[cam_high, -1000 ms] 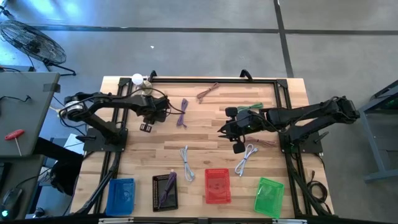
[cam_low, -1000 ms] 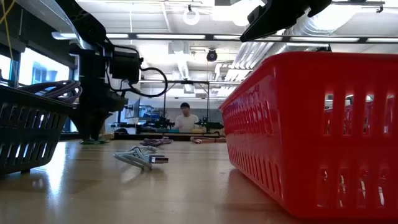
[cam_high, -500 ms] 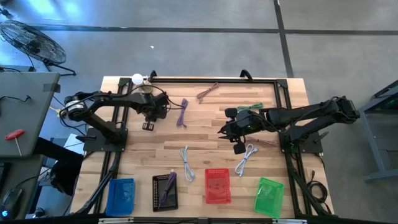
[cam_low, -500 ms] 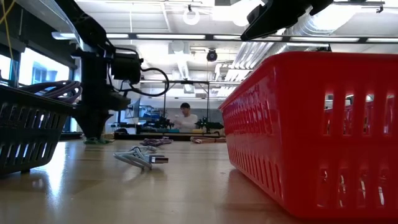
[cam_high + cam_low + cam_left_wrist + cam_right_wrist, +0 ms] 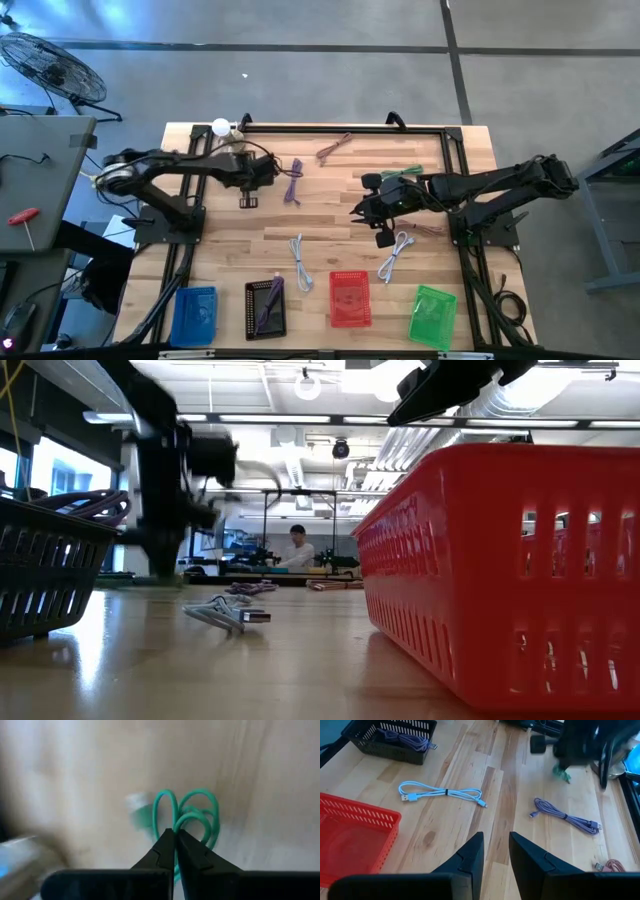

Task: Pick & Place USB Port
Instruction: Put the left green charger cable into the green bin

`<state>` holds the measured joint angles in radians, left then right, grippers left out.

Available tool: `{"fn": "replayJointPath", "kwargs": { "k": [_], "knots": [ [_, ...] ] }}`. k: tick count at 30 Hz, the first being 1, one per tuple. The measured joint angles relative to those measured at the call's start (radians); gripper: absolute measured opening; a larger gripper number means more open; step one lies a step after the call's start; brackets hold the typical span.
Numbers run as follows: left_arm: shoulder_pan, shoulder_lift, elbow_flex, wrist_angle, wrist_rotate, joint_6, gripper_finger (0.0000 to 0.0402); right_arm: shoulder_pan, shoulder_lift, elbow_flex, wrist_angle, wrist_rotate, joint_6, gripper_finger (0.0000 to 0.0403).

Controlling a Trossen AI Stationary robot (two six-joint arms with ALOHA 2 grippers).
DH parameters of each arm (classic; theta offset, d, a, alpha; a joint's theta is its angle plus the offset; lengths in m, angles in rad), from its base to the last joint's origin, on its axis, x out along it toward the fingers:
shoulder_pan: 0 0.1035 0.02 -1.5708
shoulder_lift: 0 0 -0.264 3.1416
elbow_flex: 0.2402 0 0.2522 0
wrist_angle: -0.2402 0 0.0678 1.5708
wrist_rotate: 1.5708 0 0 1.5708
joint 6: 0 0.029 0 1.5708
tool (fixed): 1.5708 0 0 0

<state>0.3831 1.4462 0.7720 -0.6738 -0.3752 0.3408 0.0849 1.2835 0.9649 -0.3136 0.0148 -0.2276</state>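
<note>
the left gripper (image 5: pixel 174 836) is now closing tight on the green cable (image 5: pixel 192 815) and carrying it above the table's far left (pick looks done). the right gripper (image 5: pixel 496 845) is hovering mid-table, fingers apart, holding nothing.

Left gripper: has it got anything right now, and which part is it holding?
The left gripper is shut on the green cable, pinching the coiled loops rather than a plug end. The right gripper hovers open over the table, holding nothing.
</note>
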Motion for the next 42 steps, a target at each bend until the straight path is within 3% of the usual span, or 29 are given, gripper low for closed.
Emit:
{"fn": "replayJointPath", "kwargs": {
  "k": [4,9,14,19,25,32,36,42],
  "knots": [
    [-0.088,-0.080,0.074,-0.074,-0.136,-0.089,0.0001,0.000,0.000,0.000,0.023,0.021,-0.001,0.0083],
    [-0.219,-0.217,0.157,-0.044,-0.266,-0.226,0.0000,0.001,0.000,0.000,0.049,0.050,0.000,0.0083],
    [-0.353,-0.373,0.160,0.217,-0.298,-0.307,0.0000,0.001,0.000,0.000,0.093,0.058,-0.016,0.0083],
    [-0.494,-0.443,0.079,0.572,-0.322,-0.257,0.0000,0.000,0.000,0.000,0.144,-0.053,-0.067,0.0083],
    [-0.606,-0.397,-0.039,1.063,-0.223,-0.178,0.0000,0.001,0.000,-0.001,0.275,-0.018,-0.023,0.0083],
    [-0.665,-0.264,-0.107,1.447,-0.053,-0.109,0.0000,0.001,0.012,0.000,0.335,-0.002,0.015,0.0118],
    [-0.665,-0.165,-0.107,1.604,0.054,-0.109,0.0000,0.001,0.049,0.000,0.371,-0.004,0.019,0.0148],
    [-0.664,-0.094,-0.107,1.651,0.051,-0.102,0.0000,0.001,0.124,-0.001,0.449,-0.061,0.022,0.0182]
  ]
}}
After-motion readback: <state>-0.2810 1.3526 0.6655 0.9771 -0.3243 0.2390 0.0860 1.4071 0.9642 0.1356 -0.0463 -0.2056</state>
